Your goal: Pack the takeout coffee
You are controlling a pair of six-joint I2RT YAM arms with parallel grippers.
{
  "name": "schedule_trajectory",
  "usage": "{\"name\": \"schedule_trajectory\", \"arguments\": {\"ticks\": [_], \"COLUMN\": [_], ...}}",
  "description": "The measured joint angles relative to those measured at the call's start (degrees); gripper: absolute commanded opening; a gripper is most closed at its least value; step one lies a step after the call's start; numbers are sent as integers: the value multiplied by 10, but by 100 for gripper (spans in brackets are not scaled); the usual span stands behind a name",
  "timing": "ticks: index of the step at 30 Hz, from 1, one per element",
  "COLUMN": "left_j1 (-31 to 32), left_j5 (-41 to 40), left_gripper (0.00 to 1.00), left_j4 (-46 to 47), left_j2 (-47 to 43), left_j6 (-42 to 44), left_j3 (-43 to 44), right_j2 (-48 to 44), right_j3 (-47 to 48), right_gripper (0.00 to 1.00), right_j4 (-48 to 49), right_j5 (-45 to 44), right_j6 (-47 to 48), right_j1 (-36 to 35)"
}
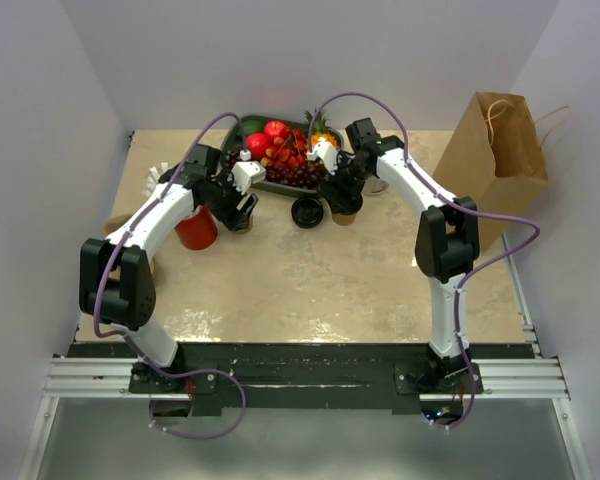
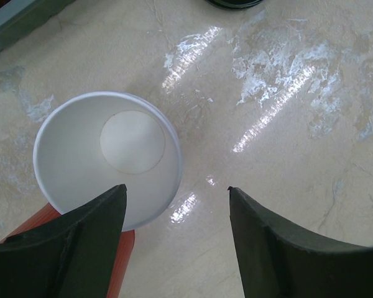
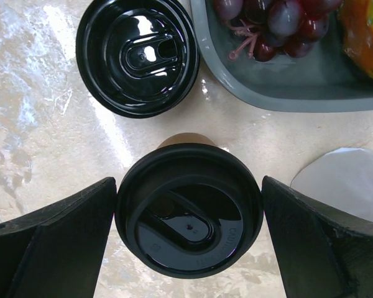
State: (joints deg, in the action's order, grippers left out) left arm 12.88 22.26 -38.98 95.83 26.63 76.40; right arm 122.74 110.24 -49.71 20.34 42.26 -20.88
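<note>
The takeout coffee [image 3: 189, 208], a brown cup with a black lid, stands on the table between the jaws of my right gripper [image 3: 188, 186]. The jaws are open and straddle the lid, very close to its rim on both sides. In the top view the coffee [image 1: 346, 213] shows just below the right gripper [image 1: 340, 196]. My left gripper [image 2: 177, 188] is open and empty above the table, its left finger over the rim of a lidless cup [image 2: 105, 158] that is white inside. In the top view the left gripper [image 1: 242, 207] is left of centre.
A loose black lid [image 3: 137, 56] lies beside the coffee, also seen from above [image 1: 307, 211]. A grey fruit tray [image 1: 263, 184] stands behind it. A red cup [image 1: 195, 228] stands at the left. A tall brown paper bag [image 1: 495, 150] stands at the far right.
</note>
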Motion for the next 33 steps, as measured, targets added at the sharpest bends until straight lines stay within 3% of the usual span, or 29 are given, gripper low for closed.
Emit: {"name": "schedule_trajectory", "arguments": {"ticks": [17, 24, 33], "left_j1": [6, 15, 37], "left_j5": [0, 1, 14], "left_gripper": [73, 73, 76], "left_j4": [-1, -1, 6], "left_j2": [0, 0, -23], "left_j6": [0, -1, -1], "left_j3": [0, 0, -13], "right_j2": [0, -6, -7], "right_j3": [0, -41, -45], "right_gripper": [99, 99, 99], "right_j4": [21, 101, 119], "right_j5": [18, 34, 42], "right_j6": [-47, -71, -83], "right_j1": [0, 1, 2]}}
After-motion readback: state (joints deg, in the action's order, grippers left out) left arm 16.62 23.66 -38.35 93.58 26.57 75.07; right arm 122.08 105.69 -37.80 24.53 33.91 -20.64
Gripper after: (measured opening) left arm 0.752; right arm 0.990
